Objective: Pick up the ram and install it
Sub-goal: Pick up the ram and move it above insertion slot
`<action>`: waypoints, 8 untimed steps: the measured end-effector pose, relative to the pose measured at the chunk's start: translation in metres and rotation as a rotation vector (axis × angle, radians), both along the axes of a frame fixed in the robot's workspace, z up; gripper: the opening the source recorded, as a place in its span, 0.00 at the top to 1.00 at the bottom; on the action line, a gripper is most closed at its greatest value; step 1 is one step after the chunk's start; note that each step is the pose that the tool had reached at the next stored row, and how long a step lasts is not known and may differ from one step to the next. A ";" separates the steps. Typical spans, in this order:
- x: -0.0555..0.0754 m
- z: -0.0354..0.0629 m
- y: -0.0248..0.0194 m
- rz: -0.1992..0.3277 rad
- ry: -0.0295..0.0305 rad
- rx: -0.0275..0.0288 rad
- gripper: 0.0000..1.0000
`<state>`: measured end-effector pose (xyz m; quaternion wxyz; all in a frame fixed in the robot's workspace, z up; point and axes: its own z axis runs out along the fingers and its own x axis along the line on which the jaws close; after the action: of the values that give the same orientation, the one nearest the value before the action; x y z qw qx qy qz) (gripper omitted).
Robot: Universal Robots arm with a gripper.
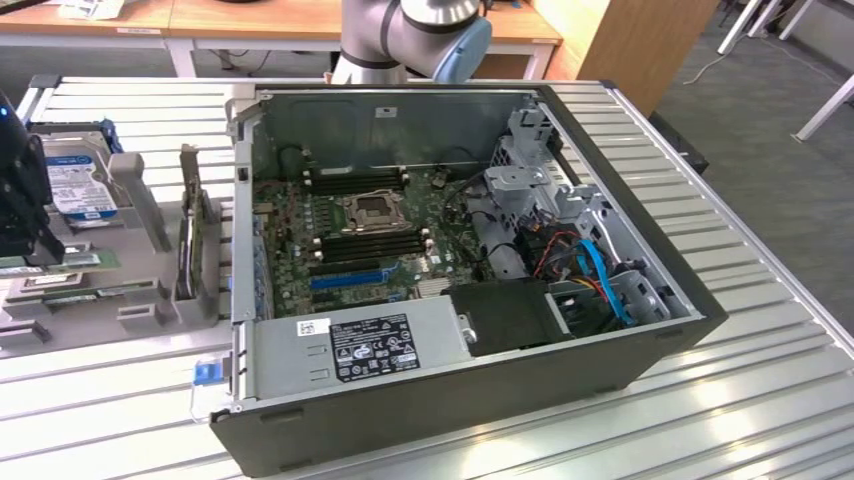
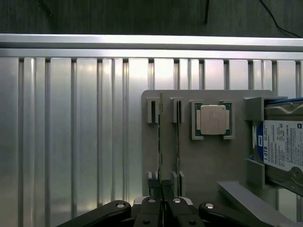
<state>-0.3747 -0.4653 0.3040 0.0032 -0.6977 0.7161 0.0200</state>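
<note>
Fingers closed, apparently pinching the edge-on ram; the contact itself is hard to see.

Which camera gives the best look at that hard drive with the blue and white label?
The exterior view. There the hard drive sits in its gray holder with most of its label in sight. The wrist view catches just one end of the drive, cut off by the picture's edge, with part of the label readable.

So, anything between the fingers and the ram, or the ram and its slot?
The fingers are shut on the ram in its tray, nothing between. Toward the memory slots, only the open case's side wall stands between, likely passable from above.
</note>
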 end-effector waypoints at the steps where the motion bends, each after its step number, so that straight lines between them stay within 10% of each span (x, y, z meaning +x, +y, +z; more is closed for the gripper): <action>1: 0.000 0.0024 0.0000 0.000 0.0000 0.0000 0.88; 8: 0.000 0.0200 0.0000 0.000 0.0000 0.0000 0.88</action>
<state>-0.3747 -0.4653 0.3239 0.0032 -0.6977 0.7161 0.0200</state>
